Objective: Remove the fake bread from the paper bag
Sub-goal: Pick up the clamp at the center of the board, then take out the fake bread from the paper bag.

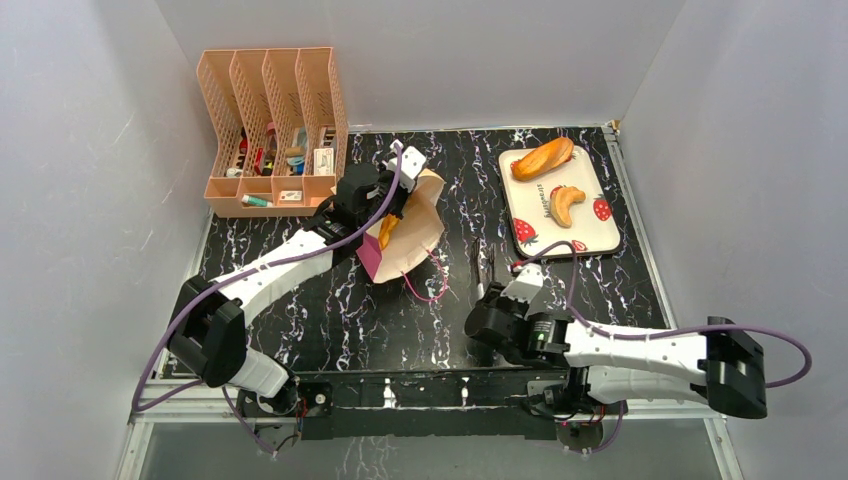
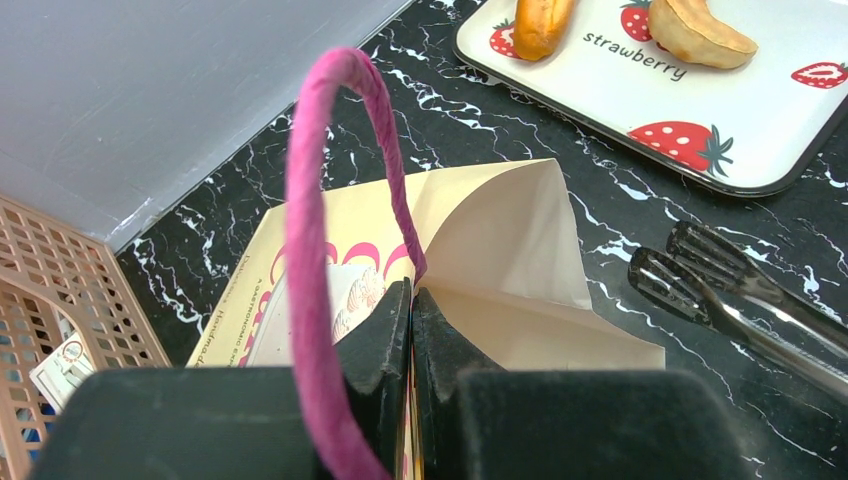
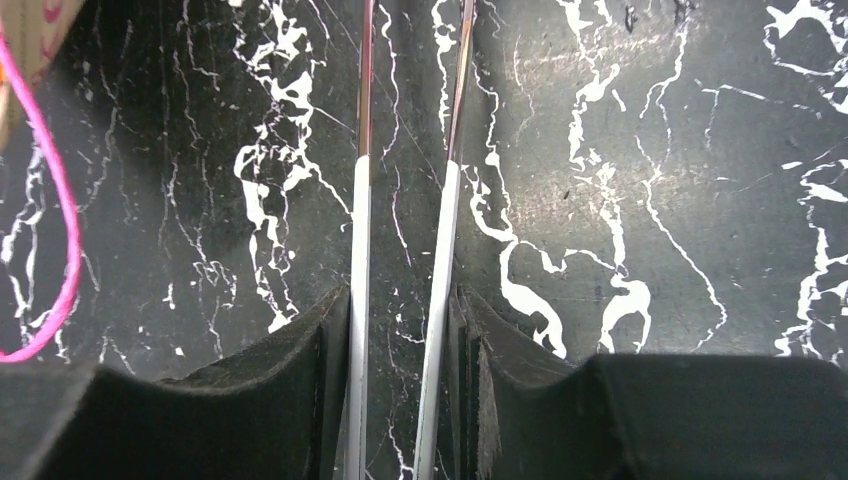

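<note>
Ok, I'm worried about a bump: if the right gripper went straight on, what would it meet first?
The way looks free: the right gripper and its tongs point along bare table between bag and tray, though depth is unclear.

One paper bag (image 1: 415,225) with two pink string handles (image 2: 310,200) is counted on the counter (image 1: 400,330). Three pieces of fake bread (image 1: 543,158) are seen, two of them on the single tray (image 1: 600,238) and one inside the bag. Four printed strawberries (image 2: 685,145) are shown on that tray in the left wrist view. One pair of tongs (image 2: 740,300), one peach file rack (image 1: 270,110) divided into four slots, and two arms (image 1: 270,275) are made out, the arms ending in a left claw (image 2: 411,300) and a right claw (image 3: 400,320).
</note>
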Available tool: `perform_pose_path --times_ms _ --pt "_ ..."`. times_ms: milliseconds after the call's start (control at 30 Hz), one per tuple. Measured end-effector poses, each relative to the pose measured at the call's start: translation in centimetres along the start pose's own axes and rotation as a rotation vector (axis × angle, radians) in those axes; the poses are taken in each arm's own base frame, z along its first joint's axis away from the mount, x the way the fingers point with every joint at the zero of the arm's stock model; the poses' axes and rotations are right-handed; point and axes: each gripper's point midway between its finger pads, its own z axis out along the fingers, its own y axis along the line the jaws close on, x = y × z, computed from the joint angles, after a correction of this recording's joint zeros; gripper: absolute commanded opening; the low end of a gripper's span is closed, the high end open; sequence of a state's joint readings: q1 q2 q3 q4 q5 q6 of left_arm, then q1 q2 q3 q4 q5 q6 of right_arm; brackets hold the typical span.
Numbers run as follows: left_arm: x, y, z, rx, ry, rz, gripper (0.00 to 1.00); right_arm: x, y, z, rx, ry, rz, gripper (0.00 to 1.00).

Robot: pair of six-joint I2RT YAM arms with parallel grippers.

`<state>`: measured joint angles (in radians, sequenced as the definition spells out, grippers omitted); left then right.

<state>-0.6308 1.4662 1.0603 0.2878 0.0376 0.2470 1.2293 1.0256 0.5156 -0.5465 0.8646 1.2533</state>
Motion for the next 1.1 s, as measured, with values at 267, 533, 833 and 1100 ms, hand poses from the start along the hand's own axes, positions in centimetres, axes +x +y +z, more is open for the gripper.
perform_pose_path --times_ms 267,533,833,1100 --pt "0.0 0.0 0.0 0.001 0.001 0.004 0.00 -3.6 1.2 -2.4 -0.061 -0.026 0.030 0.21" --pt "0.1 -0.1 0.0 0.005 0.000 0.007 0.00 -7.4 2.9 -5.0 -0.134 -0.055 0.054 0.18" --pt "1.0 -0.3 0.4 0.011 0.019 0.010 0.00 -9.5 4.9 -7.3 -0.229 -0.033 0.073 0.16" --pt "4.1 -1.1 2.3 0.032 0.094 0.011 0.00 -9.6 6.2 -8.6 -0.294 0.017 0.060 0.16"
